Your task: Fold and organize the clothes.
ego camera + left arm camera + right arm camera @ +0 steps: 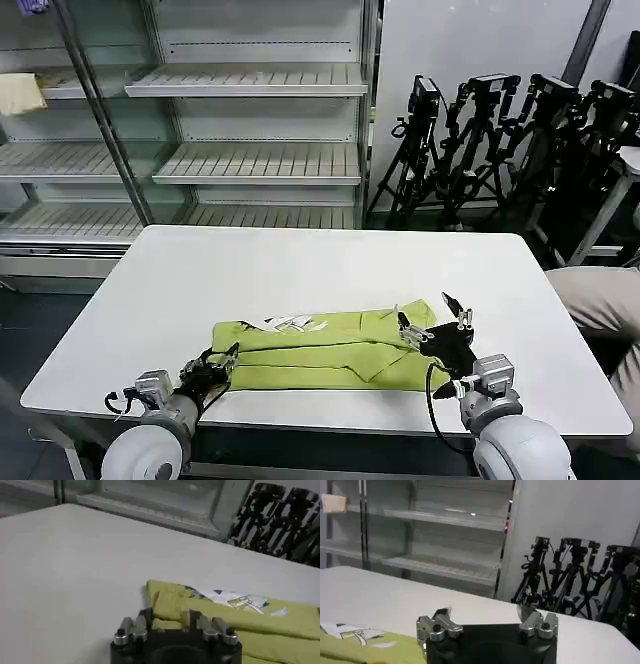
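The clothes are one lime yellow-green shirt point(330, 355), folded into a long strip near the white table's point(300, 265) front edge. Its white printed patch point(290, 322) faces up on the far side. My left gripper point(220, 360) is low at the strip's left end. In the left wrist view its fingers point(145, 619) pinch a bunched fold of the shirt point(280, 625), so my left gripper point(168, 619) is shut on it. My right gripper point(432, 315) hovers open high above the strip's right end. The right wrist view shows that gripper point(482, 617) holding nothing, with the shirt point(365, 647) below it.
Metal shelving point(250, 160) stands behind the table, with a pale cream cloth point(20, 92) on an upper left shelf. Black tripods point(500, 140) crowd the back right. The far half of the table is bare.
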### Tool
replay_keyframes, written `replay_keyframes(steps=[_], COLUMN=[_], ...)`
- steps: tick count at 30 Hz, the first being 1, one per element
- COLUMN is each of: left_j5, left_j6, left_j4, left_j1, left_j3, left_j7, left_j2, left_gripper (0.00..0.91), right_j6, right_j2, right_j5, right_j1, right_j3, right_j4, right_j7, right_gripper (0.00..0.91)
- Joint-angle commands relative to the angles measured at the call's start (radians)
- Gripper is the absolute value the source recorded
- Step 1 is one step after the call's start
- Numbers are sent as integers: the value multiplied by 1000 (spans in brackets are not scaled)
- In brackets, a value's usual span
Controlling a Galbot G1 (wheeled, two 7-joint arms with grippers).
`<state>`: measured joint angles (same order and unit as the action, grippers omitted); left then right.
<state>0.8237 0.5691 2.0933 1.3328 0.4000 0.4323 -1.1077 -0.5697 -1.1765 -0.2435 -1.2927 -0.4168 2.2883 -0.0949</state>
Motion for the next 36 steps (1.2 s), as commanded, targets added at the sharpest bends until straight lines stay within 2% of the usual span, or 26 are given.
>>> replay_keyframes(steps=[1, 7, 10, 15, 16, 21, 24, 27, 30, 36], left_j5=[-40, -112, -155, -138, -132, -125, -122, -113, -127, -270], left_j6=[-5, -45, -77, -62, -52, -35, -58, -56, -50, -35], left_j4=[-12, -61, -81, -102, -103, -142, -166, -141, -33, 166], left_j1=[5, -25, -52, -25, -7, 116, 159, 164, 152, 57], left_j3=[-26, -4, 61, 198, 230, 494, 615, 645, 597, 296], left_j7=[11, -45, -78, -138, -162, -297, -359, -373, -369, -354], left_j2=[-12, 25, 59, 181, 230, 425, 487, 495, 467, 351], left_gripper=[20, 10, 20, 20, 20, 10, 10, 10, 10, 10], right_j6=[-8, -5, -1, 2, 2, 10, 21, 32, 39, 47], right_j2=[-6, 0, 9, 13, 15, 19, 15, 8, 5, 16], right_j5=[10, 19, 20, 19, 19, 22, 22, 27, 31, 30], right_j1=[3, 9, 10, 7, 5, -5, -6, -10, -17, -53], right_j3=[14, 10, -1, -28, -32, -36, -39, -39, -43, -91], right_j4=[5, -14, -21, -21, -19, -11, -13, -19, -18, -8], right_j7=[3, 13, 19, 32, 36, 48, 58, 65, 67, 68], right_gripper=[907, 907, 907, 907, 907, 907, 907, 907, 907, 907])
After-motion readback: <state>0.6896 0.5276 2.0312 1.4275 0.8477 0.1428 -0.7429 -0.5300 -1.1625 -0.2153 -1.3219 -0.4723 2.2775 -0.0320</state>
